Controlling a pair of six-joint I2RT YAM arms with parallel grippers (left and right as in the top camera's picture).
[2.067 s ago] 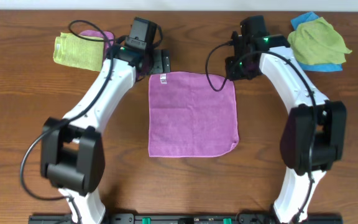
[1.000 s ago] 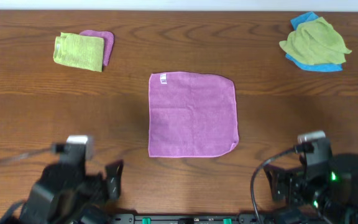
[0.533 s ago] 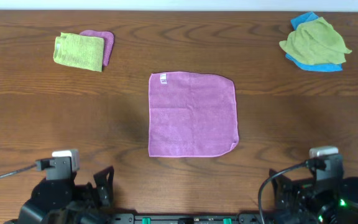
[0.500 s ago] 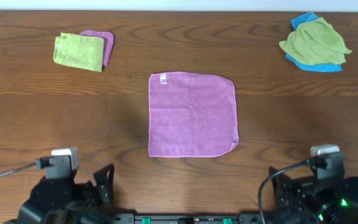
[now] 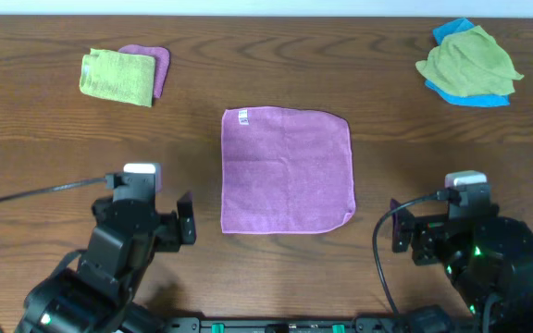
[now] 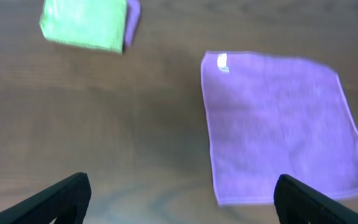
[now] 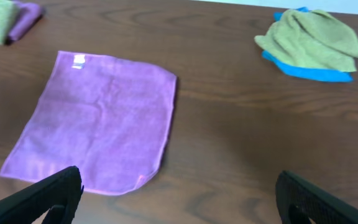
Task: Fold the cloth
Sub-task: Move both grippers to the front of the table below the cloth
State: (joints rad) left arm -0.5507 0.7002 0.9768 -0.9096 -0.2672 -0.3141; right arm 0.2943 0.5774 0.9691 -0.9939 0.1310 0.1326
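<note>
Cloth (image 5: 287,171) flat at centre of desk (image 5: 63,139), unmoved since half a second ago. Meanwhile left jaws and right jaws advanced from near edge: wide open, empty, flanking its near corners, untouching.

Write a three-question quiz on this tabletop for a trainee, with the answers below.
1. True or false: the lilac cloth lies flat and unfolded.
2. In the overhead view, the cloth's white label sits near which corner? A) top left B) top right C) bottom right
3. Fill in: the left gripper and right gripper are both ____ and hold nothing.

Key: 1 true; 2 A; 3 open.
</note>
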